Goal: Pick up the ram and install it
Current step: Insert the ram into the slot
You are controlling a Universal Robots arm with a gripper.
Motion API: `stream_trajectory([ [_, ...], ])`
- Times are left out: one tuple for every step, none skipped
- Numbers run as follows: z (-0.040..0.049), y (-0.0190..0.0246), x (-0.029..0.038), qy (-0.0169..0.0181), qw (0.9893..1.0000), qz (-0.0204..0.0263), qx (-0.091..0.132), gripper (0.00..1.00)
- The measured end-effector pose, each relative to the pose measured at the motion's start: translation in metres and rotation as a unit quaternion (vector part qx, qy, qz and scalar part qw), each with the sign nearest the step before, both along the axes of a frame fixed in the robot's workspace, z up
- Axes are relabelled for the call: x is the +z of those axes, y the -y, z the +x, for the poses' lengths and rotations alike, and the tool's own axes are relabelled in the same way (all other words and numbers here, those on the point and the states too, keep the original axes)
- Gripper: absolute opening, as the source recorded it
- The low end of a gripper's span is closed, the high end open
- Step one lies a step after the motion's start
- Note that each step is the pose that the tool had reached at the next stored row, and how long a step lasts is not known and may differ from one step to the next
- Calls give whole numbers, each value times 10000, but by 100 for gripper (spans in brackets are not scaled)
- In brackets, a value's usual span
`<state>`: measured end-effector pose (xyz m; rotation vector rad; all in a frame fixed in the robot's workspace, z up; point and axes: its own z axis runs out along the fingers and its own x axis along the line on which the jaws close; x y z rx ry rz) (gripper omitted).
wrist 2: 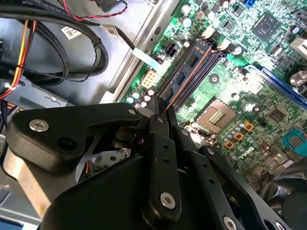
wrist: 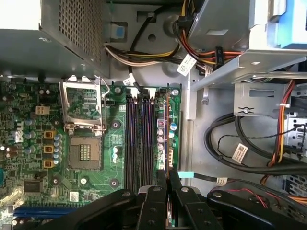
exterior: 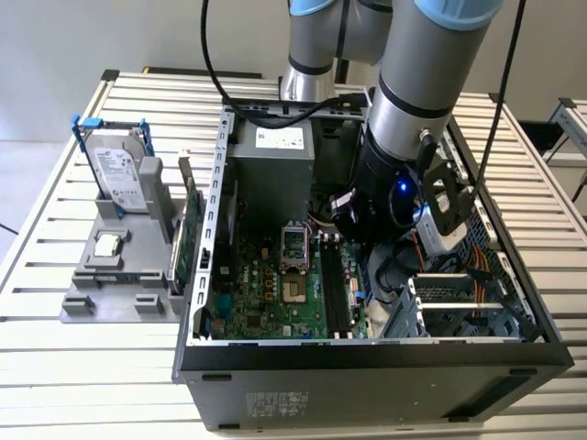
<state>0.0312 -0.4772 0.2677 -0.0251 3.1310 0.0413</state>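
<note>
Black metal gripper (wrist: 168, 179), jaws clamped on the thin bluish-green ram stick (wrist: 167, 139), held edge-on above the board beside the black motherboard slots (wrist: 161, 129), lower centre; its lower end is hidden.

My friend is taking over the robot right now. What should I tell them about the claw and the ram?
Claw: shut on the ram, down inside the case.
Ram: upright on its edge, held above the board, beside the slots.
Done: ram picked up and brought to its slot.
Left: claw has not let go; the ram is not yet in a slot.
</note>
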Motion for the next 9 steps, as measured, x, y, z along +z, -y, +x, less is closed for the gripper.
stream_trajectory([
  [-1, 0, -10, 0, 10000, -1, 0, 0],
  [-1, 0, -21, 0, 10000, -2, 0, 0],
  [-1, -1, -35, 0, 10000, -3, 0, 0],
  [-1, -1, -49, 0, 10000, -3, 0, 0],
  [-1, -1, -63, 0, 10000, -4, 0, 0],
  [-1, -1, -77, 0, 10000, -4, 0, 0],
  [-1, -1, -87, 0, 10000, -4, 0, 0],
  [-1, -1, -97, 0, 10000, -4, 0, 0],
  [-1, -1, -105, 0, 10000, -4, 0, 0],
])
